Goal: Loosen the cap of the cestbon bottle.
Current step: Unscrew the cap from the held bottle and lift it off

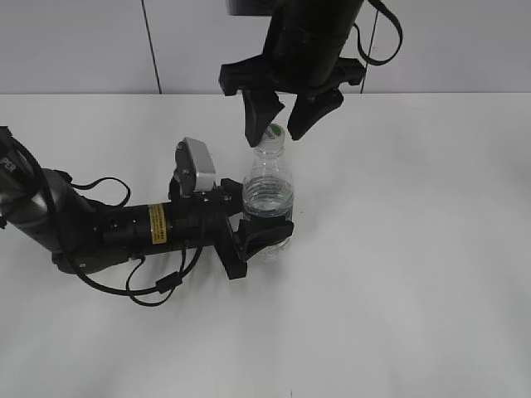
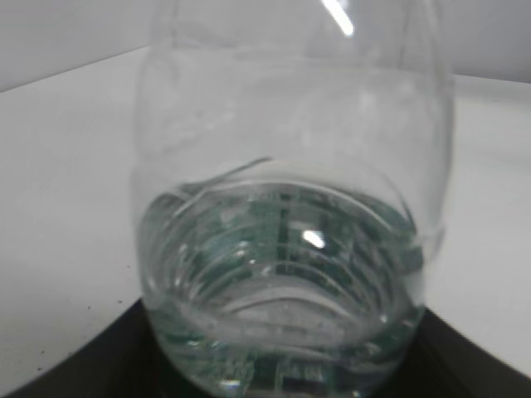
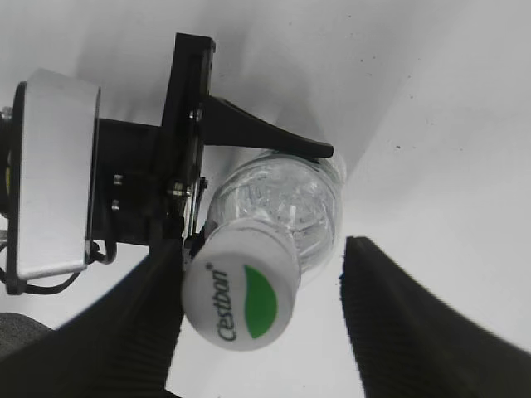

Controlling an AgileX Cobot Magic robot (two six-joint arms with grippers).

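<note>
Cestbon bottle standing upright on the white tabletop, its lower body clamped by the left pincer. Right pincer poised above with jaws spread to either side of the cap; one finger touches it, the other stands apart.

My left pincer is lying low along the table, reaching in from the left, and the cestbon bottle is standing upright between its fingers, gripped at its lower part. My right pincer is hanging down from above and behind, directly over the bottle. The cap is sitting on the bottle's neck between this pincer's two fingers: the left finger is just beside it, perhaps touching, the right finger is standing apart.
</note>
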